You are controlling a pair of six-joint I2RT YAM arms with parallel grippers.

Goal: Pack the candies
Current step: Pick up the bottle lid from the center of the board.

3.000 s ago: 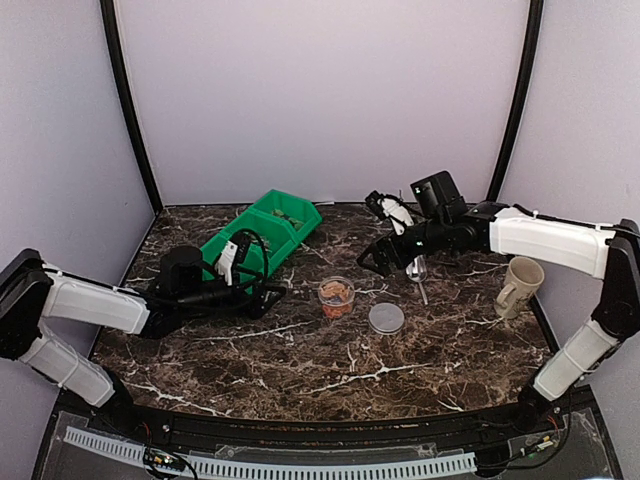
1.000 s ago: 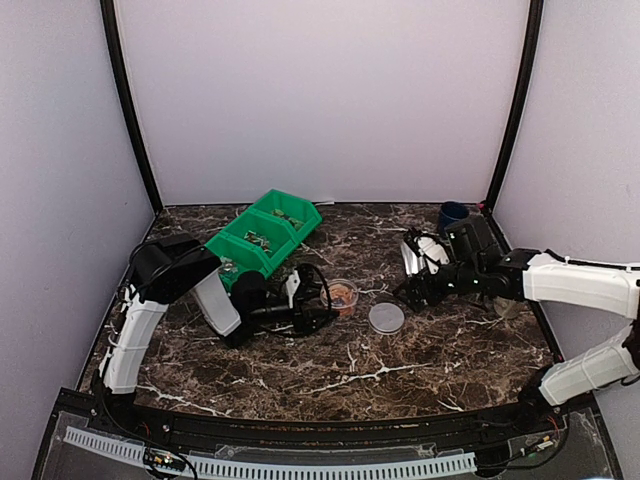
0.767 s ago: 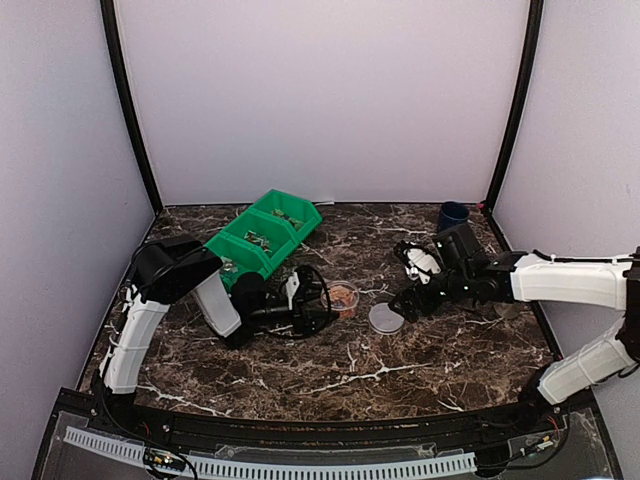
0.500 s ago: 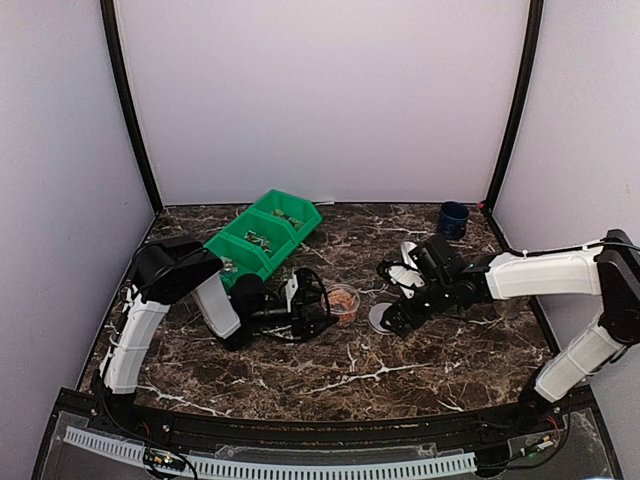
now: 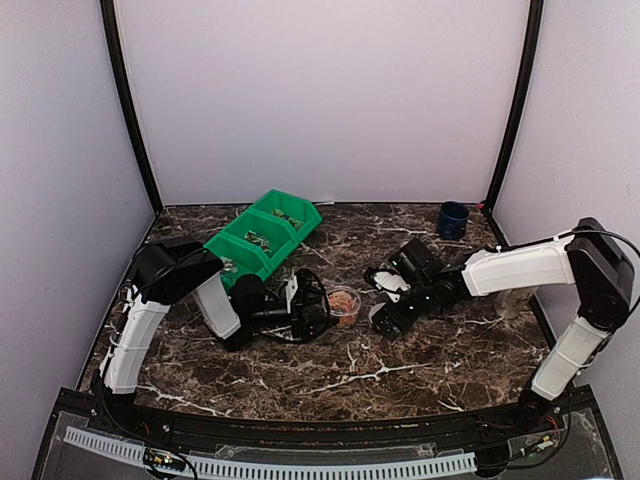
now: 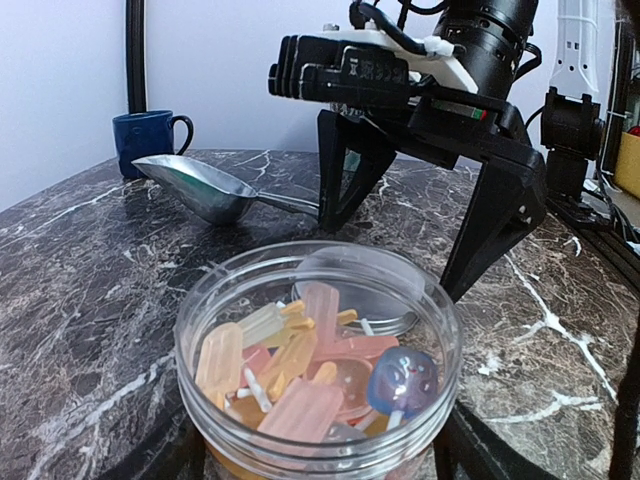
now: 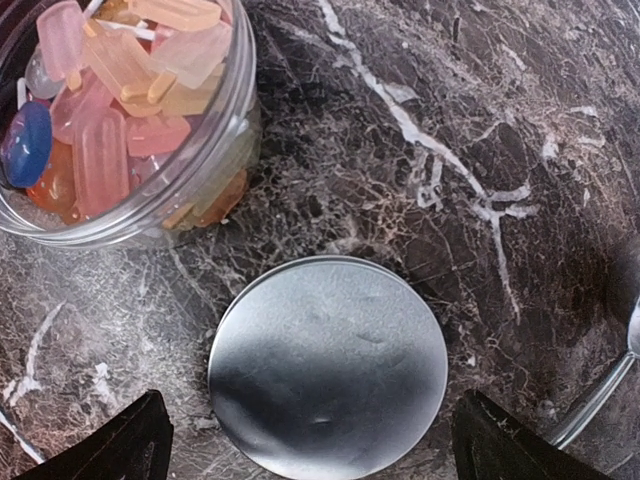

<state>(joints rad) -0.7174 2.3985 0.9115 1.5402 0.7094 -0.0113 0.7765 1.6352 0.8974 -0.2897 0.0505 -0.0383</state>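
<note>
The candies (image 6: 300,370) are small pink, orange and yellow ice-lolly shapes plus one blue lollipop. They fill a small clear round jar (image 5: 343,303) standing upright mid-table. My left gripper (image 5: 318,308) is shut on the jar (image 6: 315,300), one dark finger (image 6: 490,455) against each side. Just right of the jar (image 7: 130,120), the flat round whitish lid (image 7: 328,365) lies on the marble. My right gripper (image 7: 320,445) hangs low over the lid, open, one fingertip on each side and neither touching it. In the top view the right gripper (image 5: 385,318) hides part of the lid.
A green three-compartment bin (image 5: 262,238) stands tilted at the back left. At the back right is a dark blue mug (image 5: 453,218). A beige mug (image 5: 515,300) shows partly behind the right arm. A metal scoop (image 6: 205,188) lies beyond the lid.
My right arm swung left and came down from beside the lid until its open fingers straddle it. The left gripper came down and right to the jar and narrowed slightly onto it.
</note>
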